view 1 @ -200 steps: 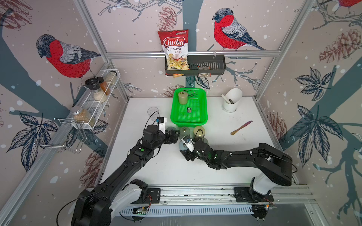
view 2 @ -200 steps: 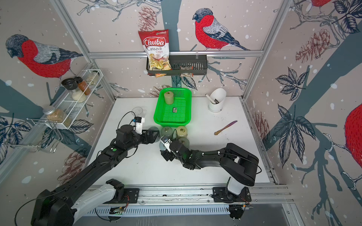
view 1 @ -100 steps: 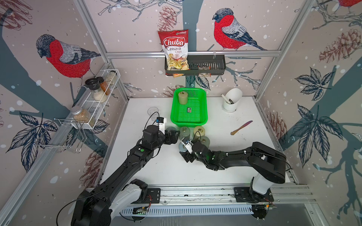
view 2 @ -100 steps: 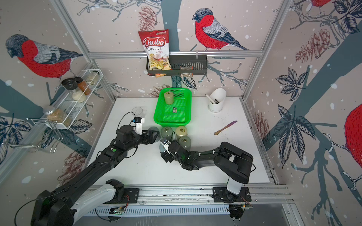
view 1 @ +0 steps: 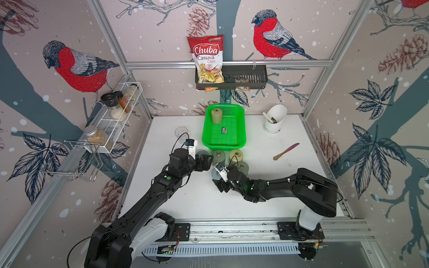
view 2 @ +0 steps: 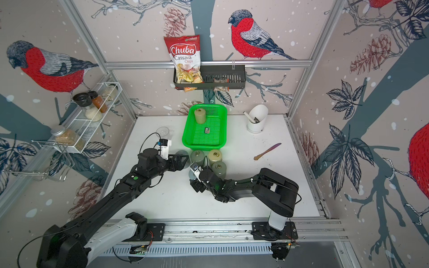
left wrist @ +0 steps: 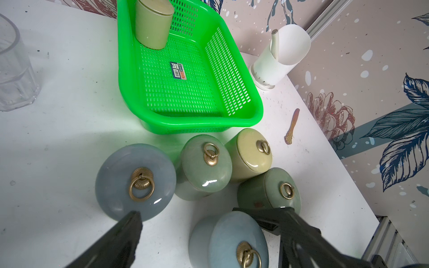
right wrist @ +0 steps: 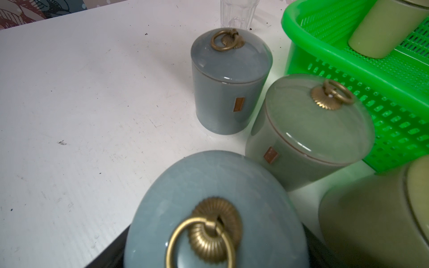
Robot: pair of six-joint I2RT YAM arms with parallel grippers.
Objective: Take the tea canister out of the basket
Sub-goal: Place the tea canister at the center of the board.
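Your left end effector [view 1: 207, 161] hangs released and empty. Your right end effector [view 1: 219, 183] straddles the blue canister [right wrist: 209, 197], but you cannot tell whether it grips. The tea canister [view 1: 216, 116] stands in the far-left corner of the basket [view 1: 222, 147].

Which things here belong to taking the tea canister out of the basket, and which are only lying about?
For the job: green basket, olive tea canister standing in its far corner.
Lying about: five ring-lidded canisters outside the basket, drinking glass, white utensil holder, wooden spatula, Chuba chips bag, spice jars.

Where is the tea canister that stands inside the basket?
In both top views the tea canister stands upright in the far left corner of the green basket, below the black wall rack.
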